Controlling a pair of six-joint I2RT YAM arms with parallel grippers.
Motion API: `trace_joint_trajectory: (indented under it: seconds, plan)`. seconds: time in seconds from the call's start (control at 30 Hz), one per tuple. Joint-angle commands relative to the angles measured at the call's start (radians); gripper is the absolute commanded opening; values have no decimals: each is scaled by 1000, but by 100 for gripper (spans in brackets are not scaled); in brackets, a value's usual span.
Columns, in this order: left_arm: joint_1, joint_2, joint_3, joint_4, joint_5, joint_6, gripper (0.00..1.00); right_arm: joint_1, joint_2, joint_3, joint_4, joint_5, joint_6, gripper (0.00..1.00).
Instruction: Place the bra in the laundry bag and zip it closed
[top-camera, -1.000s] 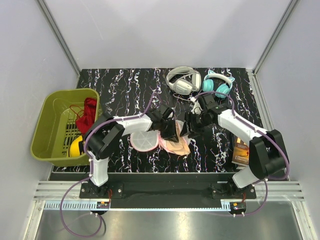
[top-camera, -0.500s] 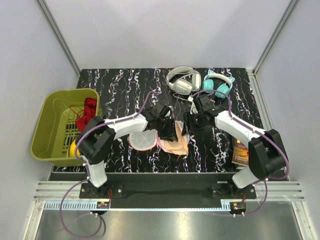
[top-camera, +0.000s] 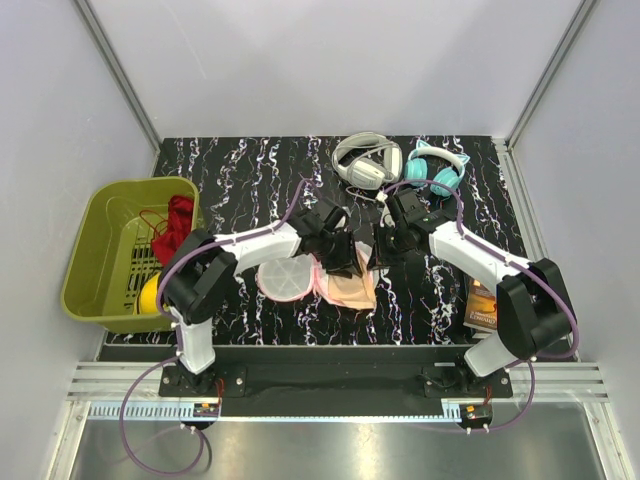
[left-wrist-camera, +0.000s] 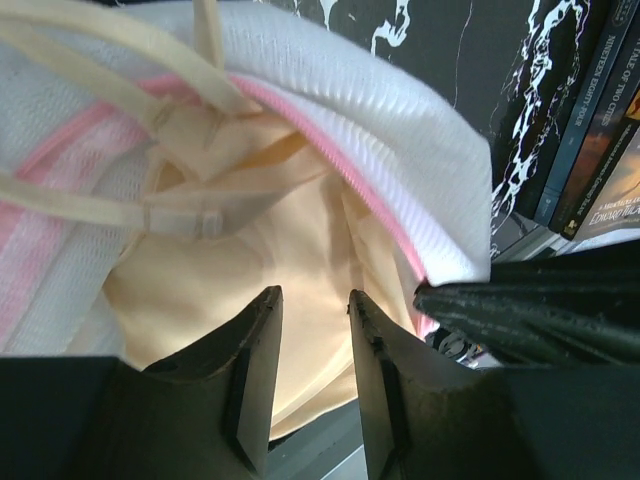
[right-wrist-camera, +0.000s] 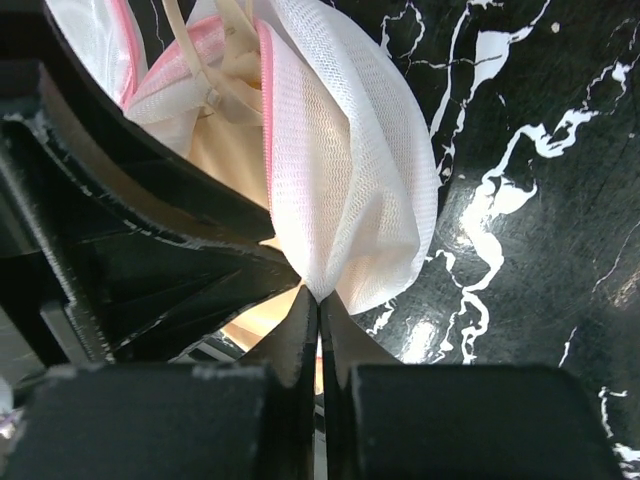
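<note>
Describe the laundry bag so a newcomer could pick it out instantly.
On the black marbled table, look at the near middle, where the two arms meet. The laundry bag lies there: a round white mesh pouch whose wall the right gripper pinches. Unlike the plain peach bra at its mouth, it is netting edged with pink zipper trim.

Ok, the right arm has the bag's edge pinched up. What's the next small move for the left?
Probably ease the left gripper forward, open, to push the bra deeper. Its cup sits in the laundry bag mouth, but the straps lie across the mesh outside.
</note>
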Motion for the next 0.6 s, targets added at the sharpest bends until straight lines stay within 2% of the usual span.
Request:
trace_joint_trajectory:
  seconds: [0.0,0.2,0.3,0.4,0.57]
  plan:
    - [7,25,53,21,16,-42,38,8,-43,43,-18,9,64,0]
    - [7,84,20,136,29,-127,38,6,-80,49,-56,-97,238,0]
    - [5,123,-52,214,20,-167,34,6,-118,86,-100,-124,314,0]
    - [7,141,-126,242,-21,-156,32,-11,-149,131,-163,-158,360,0]
    - [10,121,-146,216,-92,-84,32,-69,-180,138,-239,-210,383,0]
